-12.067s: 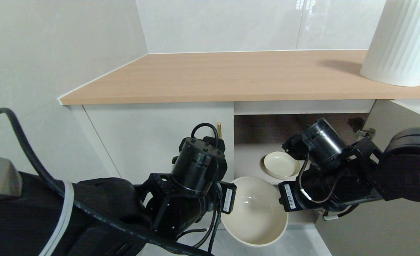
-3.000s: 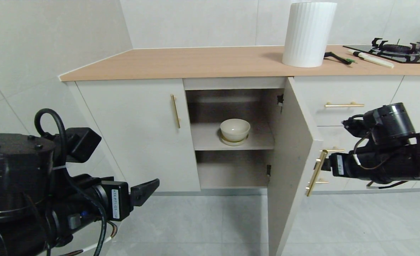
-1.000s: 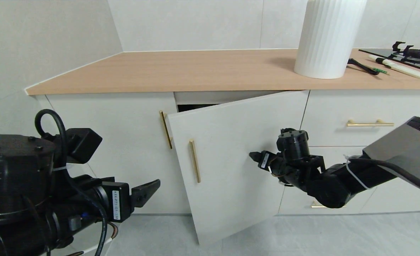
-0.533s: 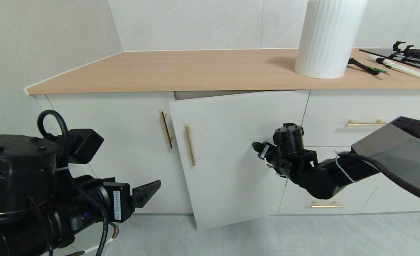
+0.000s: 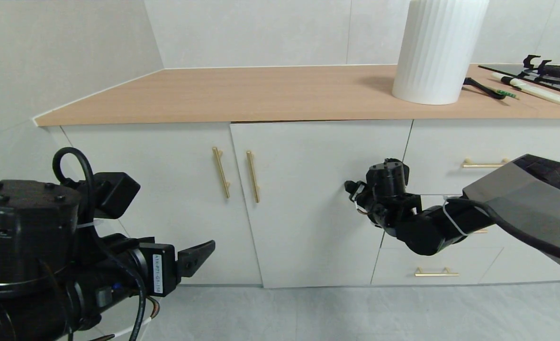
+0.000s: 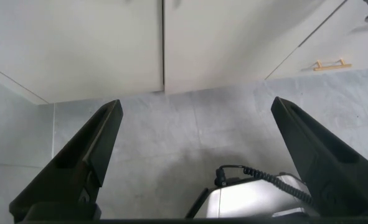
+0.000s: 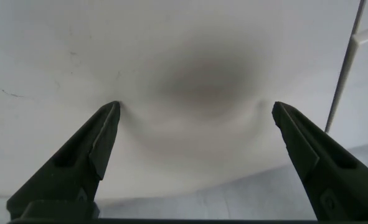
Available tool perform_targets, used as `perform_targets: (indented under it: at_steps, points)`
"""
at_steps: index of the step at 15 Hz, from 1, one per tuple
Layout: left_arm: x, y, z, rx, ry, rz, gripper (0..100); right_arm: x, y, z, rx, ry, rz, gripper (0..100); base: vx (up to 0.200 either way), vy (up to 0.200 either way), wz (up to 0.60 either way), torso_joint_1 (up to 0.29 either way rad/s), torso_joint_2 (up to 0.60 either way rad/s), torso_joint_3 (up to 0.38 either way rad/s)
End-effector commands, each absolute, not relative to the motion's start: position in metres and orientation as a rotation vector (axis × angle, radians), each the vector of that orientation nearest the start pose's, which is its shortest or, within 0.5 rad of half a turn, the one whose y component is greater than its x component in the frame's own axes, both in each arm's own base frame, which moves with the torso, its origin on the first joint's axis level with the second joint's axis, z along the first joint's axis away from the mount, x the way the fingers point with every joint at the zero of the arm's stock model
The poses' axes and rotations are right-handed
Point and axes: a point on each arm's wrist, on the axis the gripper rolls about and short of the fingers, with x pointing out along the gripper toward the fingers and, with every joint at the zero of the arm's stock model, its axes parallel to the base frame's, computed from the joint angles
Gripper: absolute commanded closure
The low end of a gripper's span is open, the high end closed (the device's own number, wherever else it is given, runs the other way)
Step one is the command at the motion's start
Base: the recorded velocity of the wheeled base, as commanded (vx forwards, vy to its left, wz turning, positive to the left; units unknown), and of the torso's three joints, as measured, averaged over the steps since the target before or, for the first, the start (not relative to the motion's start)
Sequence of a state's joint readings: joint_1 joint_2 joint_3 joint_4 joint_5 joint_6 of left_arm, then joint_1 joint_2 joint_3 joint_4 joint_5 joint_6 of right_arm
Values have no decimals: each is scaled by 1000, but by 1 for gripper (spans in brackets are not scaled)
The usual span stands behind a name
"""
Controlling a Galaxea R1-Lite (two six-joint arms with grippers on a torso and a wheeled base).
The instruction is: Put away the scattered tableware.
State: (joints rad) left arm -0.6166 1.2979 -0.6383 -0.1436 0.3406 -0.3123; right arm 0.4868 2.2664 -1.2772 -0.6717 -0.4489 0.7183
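Left gripper [image 6: 196, 106] hangs low in front of the left-hand cabinet door [image 5: 166, 199], above the grey floor tiles [image 6: 190, 143], its fingers spread wide with nothing between them. The two gold handles [image 5: 221, 172] sit side by side at the seam. The right-hand cabinet door [image 5: 303, 208] is almost closed, slightly proud of its neighbour, under the wooden countertop [image 5: 261, 94]. Right gripper [image 5: 352, 187] is held at this door's face near the hinge edge, fingers [image 7: 99, 140] apart and holding nothing, tips at the panel; contact cannot be confirmed. On the countertop farther right stands a white ribbed vessel [image 5: 438, 52]. Just beside it lie a black-handled utensil [image 5: 483, 88] and a pale-bladed knife [image 5: 538, 91], near the gas hob [image 5: 552, 71].
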Motion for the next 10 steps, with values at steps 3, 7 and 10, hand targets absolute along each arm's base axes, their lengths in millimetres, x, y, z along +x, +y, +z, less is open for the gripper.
perform_targets:
  at_steps: [3, 7, 10]
  points:
    - [161, -105, 191, -67, 496, -194, 0, 404, 200, 91, 569, 274, -81, 0, 0, 0, 0, 0, 0, 0]
    - [161, -105, 192, -67, 494, -193, 0, 400, 200, 94, 566, 277, -81, 0, 0, 0, 0, 0, 0, 0]
    - [158, -101, 200, -86, 458, -193, 0, 375, 187, 135, 585, 236, -36, 0, 0, 0, 0, 0, 0, 0]
